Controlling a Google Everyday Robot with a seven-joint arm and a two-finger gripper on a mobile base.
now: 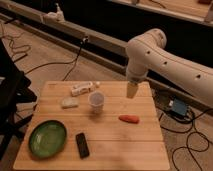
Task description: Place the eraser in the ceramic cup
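Observation:
The eraser is a small flat black block lying on the wooden table near its front edge, just right of the green plate. The ceramic cup is a small whitish tapered cup standing upright in the middle of the table. My gripper hangs from the white arm over the far right part of the table, to the right of the cup and well away from the eraser. Nothing shows in it.
A green round plate sits at the front left. A pale whitish lump lies left of the cup and a white oblong object behind it. An orange-red oblong thing lies right of the cup. Cables run on the floor around the table.

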